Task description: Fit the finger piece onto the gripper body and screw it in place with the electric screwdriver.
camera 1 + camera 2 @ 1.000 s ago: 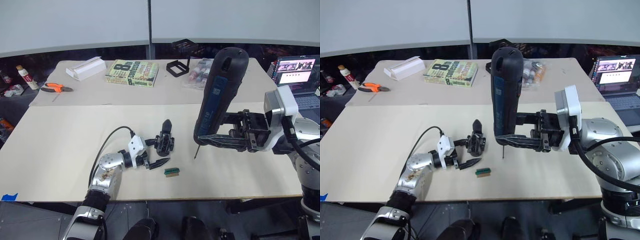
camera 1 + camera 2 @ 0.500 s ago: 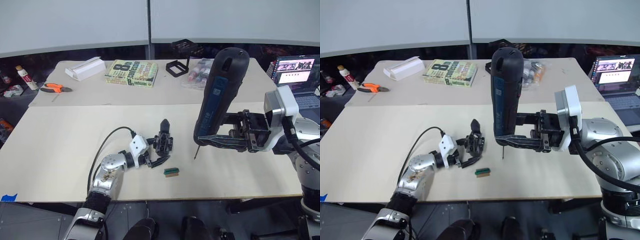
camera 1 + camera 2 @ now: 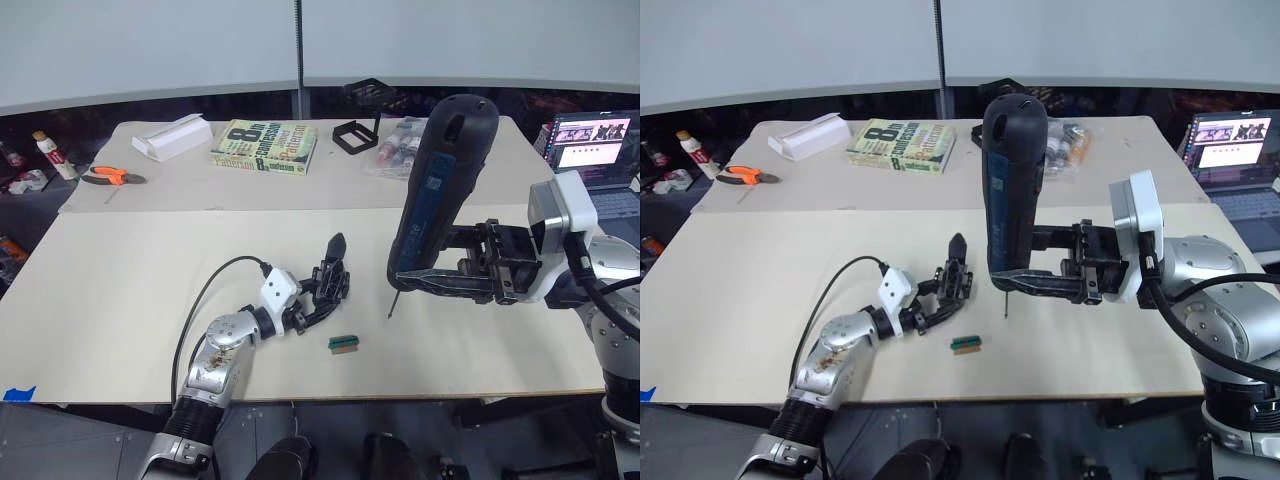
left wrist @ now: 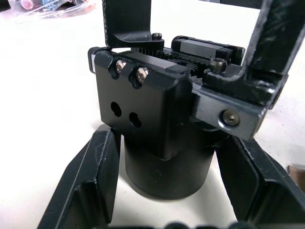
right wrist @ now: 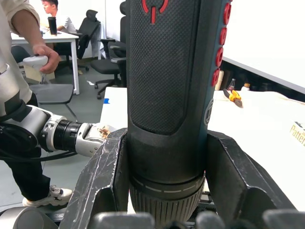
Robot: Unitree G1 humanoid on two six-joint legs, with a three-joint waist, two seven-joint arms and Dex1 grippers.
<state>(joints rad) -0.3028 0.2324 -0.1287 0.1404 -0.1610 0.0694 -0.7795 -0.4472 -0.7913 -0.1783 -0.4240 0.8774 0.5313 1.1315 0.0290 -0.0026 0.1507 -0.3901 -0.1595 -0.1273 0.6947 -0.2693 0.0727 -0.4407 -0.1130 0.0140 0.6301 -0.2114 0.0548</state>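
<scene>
Item 1, gripper body: on the cream counter, between my left gripper's jaws. The jaws stand either side of its round base, still closing on it by my reading. I judge it is to be held tilted so the mounting face with its two screws and two open holes turns toward the tool.

Item 2, finger piece: a black pointed wedge rising from the far end of the gripper body, seemingly already seated on it; whether it is fully home I cannot tell.

Item 3, electric screwdriver: upright, to the right of the gripper body and apart from it. My right gripper has its jaws clamped on the lower barrel. The thin bit hangs well above the counter, not yet on a screw. I judge it is held vertical, ready to move across.

Item 4, small green-and-brown block: loose on the counter, just nearer me than the gripper body.

Item 5, beyond the gripper body: a book, a white box, orange pliers, an open black frame, bagged bottles.

Item 6, room: a laptop far right of the gripper body; a person and office chairs in the right wrist view.
</scene>
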